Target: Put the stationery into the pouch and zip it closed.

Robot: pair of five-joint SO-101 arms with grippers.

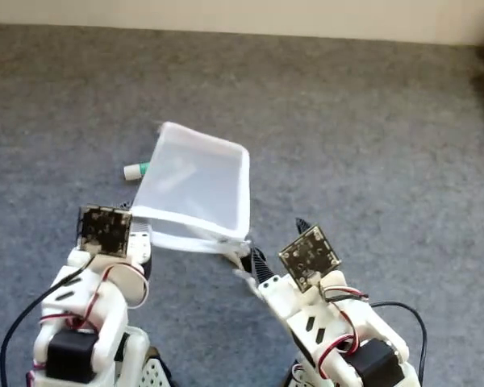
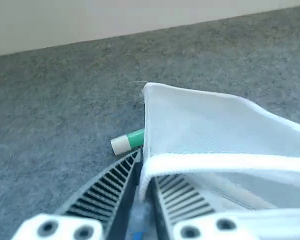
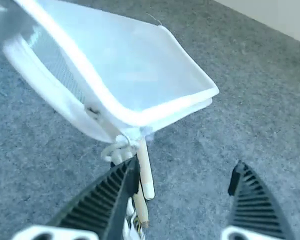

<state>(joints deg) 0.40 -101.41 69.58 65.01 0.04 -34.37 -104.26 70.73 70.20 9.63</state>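
The white mesh pouch (image 1: pixel 195 192) is held up by one corner, its open mouth facing the arms. My left gripper (image 1: pixel 143 229) is shut on the pouch's near rim (image 2: pixel 200 162), which is pinched between the ribbed fingers (image 2: pixel 110 185). A green-and-white marker (image 1: pixel 135 170) lies on the carpet, half tucked under the pouch's far left edge (image 2: pixel 126 142). My right gripper (image 3: pixel 185 167) stands open just below the pouch's right corner (image 3: pixel 140 127). A white pen (image 3: pixel 145 172) and a pencil (image 3: pixel 140 210) poke out of the pouch's mouth by its left finger.
Grey carpet (image 1: pixel 371 129) covers the whole work surface. A pale wall runs along the far edge (image 1: pixel 242 16). A small zipper piece (image 3: pixel 92 111) and a white cord loop (image 3: pixel 115 148) sit on the pouch's rim near the right gripper.
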